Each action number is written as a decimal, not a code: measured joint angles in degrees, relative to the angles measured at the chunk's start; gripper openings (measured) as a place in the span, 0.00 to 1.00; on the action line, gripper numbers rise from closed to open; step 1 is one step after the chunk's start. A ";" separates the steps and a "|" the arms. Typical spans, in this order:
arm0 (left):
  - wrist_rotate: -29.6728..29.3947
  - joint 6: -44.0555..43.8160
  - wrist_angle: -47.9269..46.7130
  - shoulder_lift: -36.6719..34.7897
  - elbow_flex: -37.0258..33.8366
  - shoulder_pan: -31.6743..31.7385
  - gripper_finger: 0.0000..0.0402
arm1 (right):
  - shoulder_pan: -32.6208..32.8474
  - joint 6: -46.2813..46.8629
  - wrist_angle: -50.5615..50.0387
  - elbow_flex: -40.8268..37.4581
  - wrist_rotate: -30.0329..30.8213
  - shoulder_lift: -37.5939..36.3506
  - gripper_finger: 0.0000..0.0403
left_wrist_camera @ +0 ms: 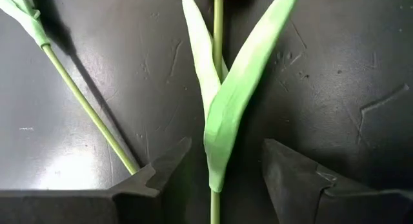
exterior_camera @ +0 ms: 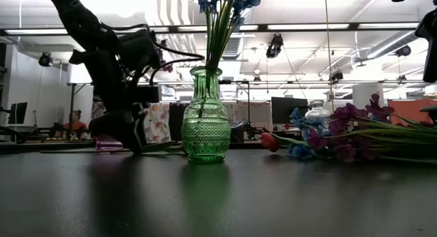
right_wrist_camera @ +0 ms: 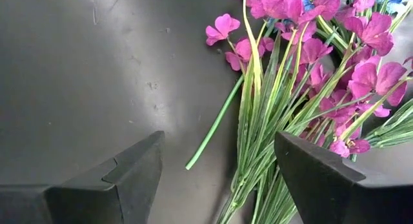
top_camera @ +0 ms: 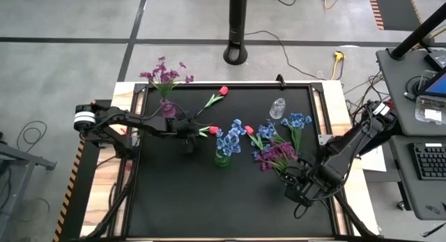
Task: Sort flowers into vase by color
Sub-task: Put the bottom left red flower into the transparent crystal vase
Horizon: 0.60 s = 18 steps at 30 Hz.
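A red tulip (top_camera: 212,130) lies on the black table beside the green vase (top_camera: 223,158), which holds blue flowers (top_camera: 228,139). My left gripper (left_wrist_camera: 226,146) is open and tipped down over the tulip's stem end. Its fingers stand on either side of the stem (left_wrist_camera: 215,208) and long leaf (left_wrist_camera: 226,114) without touching them. A second red tulip (top_camera: 223,91) lies farther back, its stem (left_wrist_camera: 84,101) showing in the left wrist view. At the right, my right gripper (right_wrist_camera: 218,137) hangs open above the stems of a purple bunch (right_wrist_camera: 310,62).
A purple vase (top_camera: 168,108) with purple flowers stands at the back left, close to my left arm. A clear vase (top_camera: 277,108) stands at the back right. Blue (top_camera: 298,121), purple (top_camera: 275,155) and red (top_camera: 249,130) flowers lie heaped right of the green vase.
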 joint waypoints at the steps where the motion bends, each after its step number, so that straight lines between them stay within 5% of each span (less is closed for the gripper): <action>1: 0.16 0.06 0.00 -0.01 0.00 0.09 0.39 | 0.00 -0.06 -0.01 0.00 0.00 0.00 0.70; 11: 1.06 -0.11 0.07 0.00 -0.17 0.20 0.03 | 0.00 -1.06 -0.02 0.00 0.00 0.00 0.70; 18: 0.69 -0.78 -0.52 -1.00 -0.36 0.22 0.02 | 0.00 -1.06 0.01 0.00 0.00 0.00 0.70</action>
